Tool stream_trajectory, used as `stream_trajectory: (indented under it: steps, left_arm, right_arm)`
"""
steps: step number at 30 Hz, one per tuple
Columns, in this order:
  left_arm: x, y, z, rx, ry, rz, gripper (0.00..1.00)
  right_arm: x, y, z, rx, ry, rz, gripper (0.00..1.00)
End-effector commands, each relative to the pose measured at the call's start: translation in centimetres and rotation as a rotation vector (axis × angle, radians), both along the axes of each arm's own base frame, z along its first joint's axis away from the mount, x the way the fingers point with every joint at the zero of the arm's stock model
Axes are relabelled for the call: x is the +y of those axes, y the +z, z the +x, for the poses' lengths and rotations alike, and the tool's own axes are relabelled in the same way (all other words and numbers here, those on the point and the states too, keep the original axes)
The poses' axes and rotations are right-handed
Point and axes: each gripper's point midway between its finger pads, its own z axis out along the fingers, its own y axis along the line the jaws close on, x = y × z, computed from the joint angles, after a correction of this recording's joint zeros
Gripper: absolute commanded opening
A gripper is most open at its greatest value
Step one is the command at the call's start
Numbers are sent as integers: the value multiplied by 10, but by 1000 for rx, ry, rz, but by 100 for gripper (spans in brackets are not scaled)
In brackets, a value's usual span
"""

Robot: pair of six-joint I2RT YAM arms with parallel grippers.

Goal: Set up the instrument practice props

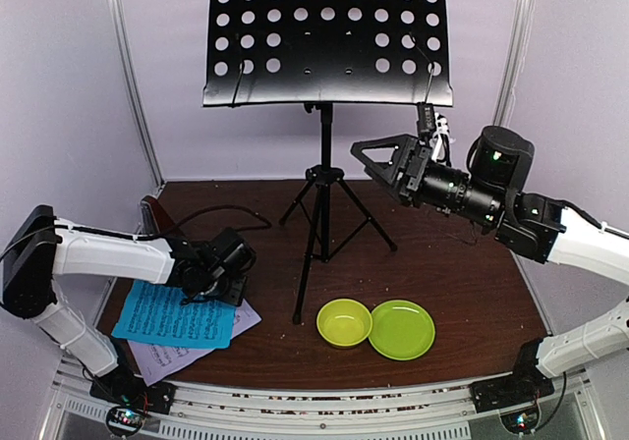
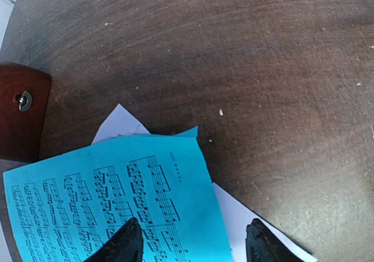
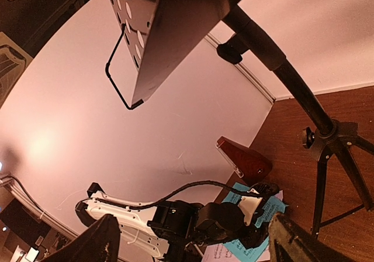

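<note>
Early days: music stand [image 1: 322, 194] up at twelve o'clock, its desk [image 1: 327, 37] bare, while the blue sheet [image 1: 172, 317] over the lilac-white sheet [image 1: 175, 361] lies flat at eight o'clock beneath the left gripper [image 2: 193, 244], fingers parted, metronome [image 1: 149, 214] at nine o'clock, and the right gripper [image 3: 198, 241] gapes empty at two o'clock.

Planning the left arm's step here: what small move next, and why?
Probably lower the left gripper and close on the blue sheet: its open jaws hang over that sheet's edge, and the music stand desk is bare.
</note>
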Motion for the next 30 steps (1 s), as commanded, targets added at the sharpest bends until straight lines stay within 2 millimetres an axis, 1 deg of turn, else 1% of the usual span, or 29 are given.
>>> stream_trajectory:
  steps: [1,3,6,11,15,20,30]
  left_arm:
    - [-5,11,15,-38,36,25,62]
    - [-7,11,19,-38,37,36,63]
    - [-7,8,24,-35,53,64,64]
    - [-7,-1,33,-9,65,96,63]
    - [-2,-7,38,5,84,132,60]
    - [3,-14,42,11,103,181,55]
    - [4,-23,51,8,106,254,50]
  right_arm:
    - [-24,36,1,-55,-53,92,89]
    - [-34,42,0,-75,-75,106,90]
    - [-41,40,2,-78,-99,105,91]
    - [-42,38,2,-73,-86,108,91]
    - [-45,39,1,-77,-86,121,91]
    - [-44,35,0,-79,-75,122,91]
    - [-29,7,7,-39,-50,85,91]
